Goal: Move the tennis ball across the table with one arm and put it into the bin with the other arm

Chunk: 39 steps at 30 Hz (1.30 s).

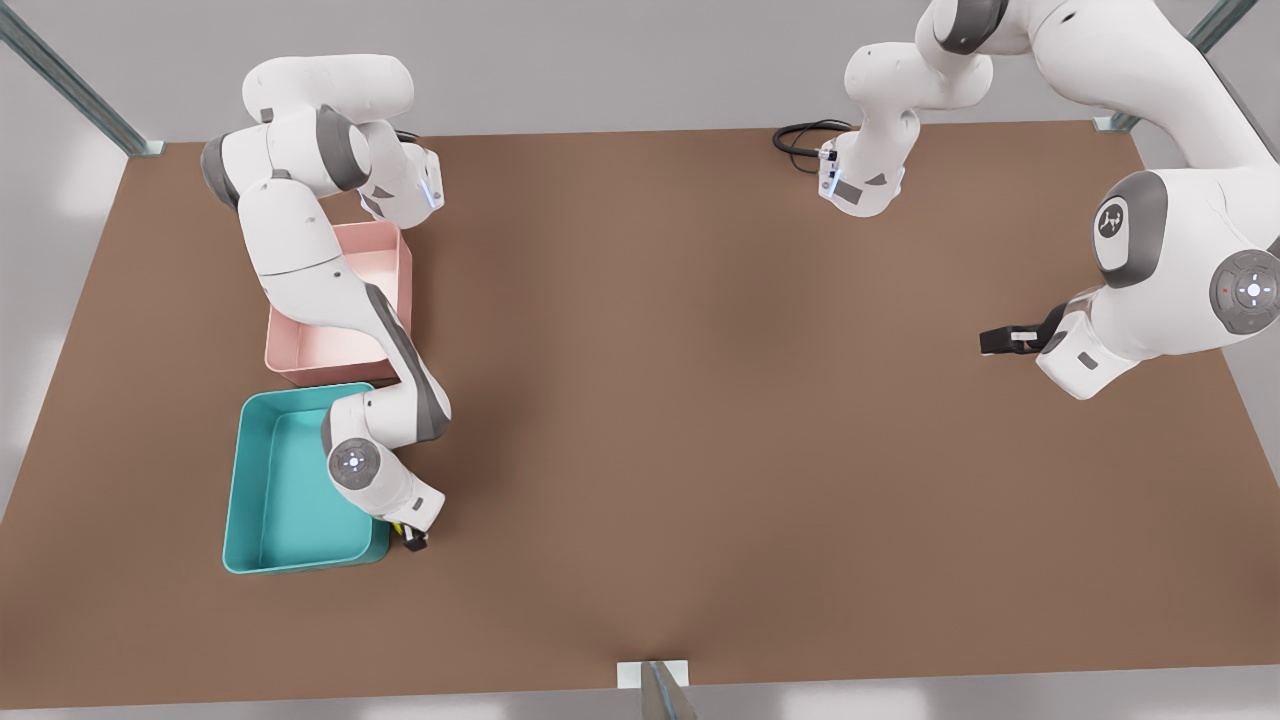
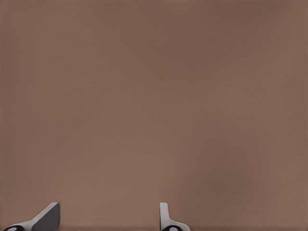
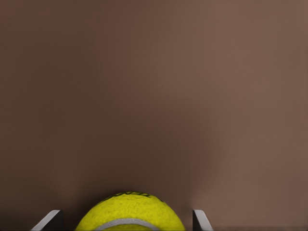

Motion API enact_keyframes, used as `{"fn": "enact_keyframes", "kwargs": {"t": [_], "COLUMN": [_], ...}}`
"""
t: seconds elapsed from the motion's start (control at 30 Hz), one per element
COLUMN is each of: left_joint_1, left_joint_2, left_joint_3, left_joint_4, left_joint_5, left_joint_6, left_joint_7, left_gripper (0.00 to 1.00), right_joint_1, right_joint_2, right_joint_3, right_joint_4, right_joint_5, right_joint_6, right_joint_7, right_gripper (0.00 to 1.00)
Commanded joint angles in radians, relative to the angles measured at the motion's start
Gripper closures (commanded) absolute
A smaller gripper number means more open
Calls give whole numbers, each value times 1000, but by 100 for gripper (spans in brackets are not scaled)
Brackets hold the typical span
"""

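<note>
Tennis ball sits between the right gripper's fingers, which bracket it closely; whether they press it or merely flank it I cannot tell. In the front view that gripper hangs just beside the teal bin's near corner, outside its wall, over bare table. To finish well, I would lift enough to clear the rim, carry the ball over the bin's floor away from the pink tray, and release low. The left gripper waits well apart, fingers spread and empty.
</note>
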Motion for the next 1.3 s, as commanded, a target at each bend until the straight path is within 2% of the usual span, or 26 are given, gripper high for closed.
{"fn": "enact_keyframes", "kwargs": {"t": [0.0,0.3,0.33,0.37,0.5,0.6,0.67,0.8,0.93,1.0,1.1,1.13,1.17,1.2,1.27], "left_joint_1": [0,0,0,0,-2,-2,-3,-2,-2,-2,-2,-2,-2,-3,-3], "left_joint_2": [-1,-1,-1,-1,-1,-1,-1,-1,-1,-1,-1,-1,-1,-1,-1], "left_joint_3": [1,1,0,0,0,0,0,1,1,0,1,1,1,1,0], "left_joint_4": [0,0,0,0,0,0,0,0,0,0,0,2,2,0,0], "left_joint_5": [0,2,0,0,0,2,2,2,2,2,2,2,2,2,2], "left_joint_6": [0,0,0,0,0,0,0,0,0,0,0,0,0,0,-2], "left_joint_7": [0,-2,-2,-2,-2,-2,-2,-2,-2,-2,-2,-2,-2,-2,-2], "left_gripper": [0,0,0,0,0,0,0,0,0,0,0,0,0,0,0], "right_joint_1": [-1,6,8,8,9,11,17,69,45,-32,-64,-86,-87,-86,-83], "right_joint_2": [1,7,5,5,-1,-4,-13,-79,-271,-288,-256,-240,-225,-223,-213], "right_joint_3": [-1,-10,-10,-10,-10,-9,-1,-3,-9,-12,-107,-110,-110,-110,-110], "right_joint_4": [1,1,1,1,1,1,2,7,4,2,17,17,17,16,17], "right_joint_5": [-1,1,1,1,4,2,18,53,61,56,56,58,59,70,85], "right_joint_6": [15,29,29,29,23,20,12,-77,-390,-408,-382,-361,-348,-347,-345], "right_joint_7": [4,7,7,4,8,8,10,11,5,-2,5,5,5,7,7], "right_gripper": [0,1,12,33,36,44,44,44,44,44,43,42,36,0,0]}}
